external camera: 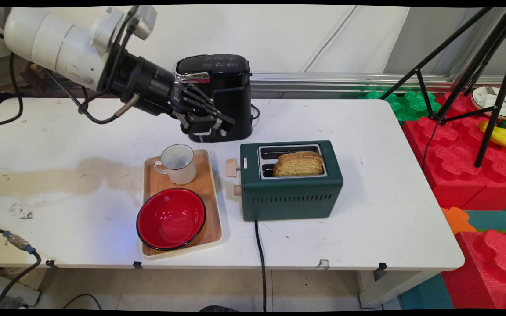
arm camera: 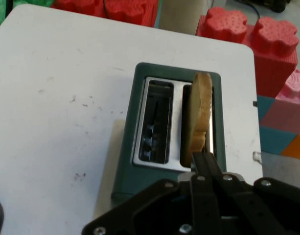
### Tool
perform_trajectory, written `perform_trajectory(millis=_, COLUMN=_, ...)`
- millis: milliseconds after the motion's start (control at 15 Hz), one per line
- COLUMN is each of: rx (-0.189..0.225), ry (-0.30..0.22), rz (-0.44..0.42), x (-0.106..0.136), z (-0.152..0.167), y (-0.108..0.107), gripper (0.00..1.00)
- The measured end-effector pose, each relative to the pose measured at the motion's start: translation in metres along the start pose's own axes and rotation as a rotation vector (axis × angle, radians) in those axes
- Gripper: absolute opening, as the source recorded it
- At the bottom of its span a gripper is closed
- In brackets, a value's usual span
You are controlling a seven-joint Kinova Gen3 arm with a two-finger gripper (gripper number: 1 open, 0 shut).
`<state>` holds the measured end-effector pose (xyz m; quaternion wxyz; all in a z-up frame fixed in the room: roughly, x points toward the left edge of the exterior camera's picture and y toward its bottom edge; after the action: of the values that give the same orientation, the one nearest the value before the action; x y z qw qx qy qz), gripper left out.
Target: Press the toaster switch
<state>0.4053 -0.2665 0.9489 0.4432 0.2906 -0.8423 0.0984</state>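
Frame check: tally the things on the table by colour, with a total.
Green: 1, toaster
Red: 1, bowl
White: 1, mug
Black: 1, coffee maker
Wood: 1, tray
Tan: 1, bread
Total: 6

Green toaster [external camera: 291,193] holding bread [external camera: 299,163], beside a tray [external camera: 211,193] with mug [external camera: 177,163] and bowl [external camera: 171,218]

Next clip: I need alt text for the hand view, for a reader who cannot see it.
A dark green two-slot toaster stands on a white table, with a slice of golden-brown bread upright in its right-hand slot and the other slot empty. The black claw, fingers together, rises from the bottom edge toward it.
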Motion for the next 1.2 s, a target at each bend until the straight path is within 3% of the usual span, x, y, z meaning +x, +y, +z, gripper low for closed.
perform_trajectory(millis=600, rx=-0.009, ry=-0.106, rz=-0.001, x=-0.015, z=0.030, y=-0.007, gripper=0.00)
perform_trajectory(millis=1200, rx=-0.017, ry=-0.160, rz=-0.004, x=-0.030, z=0.058, y=-0.017, gripper=0.00)
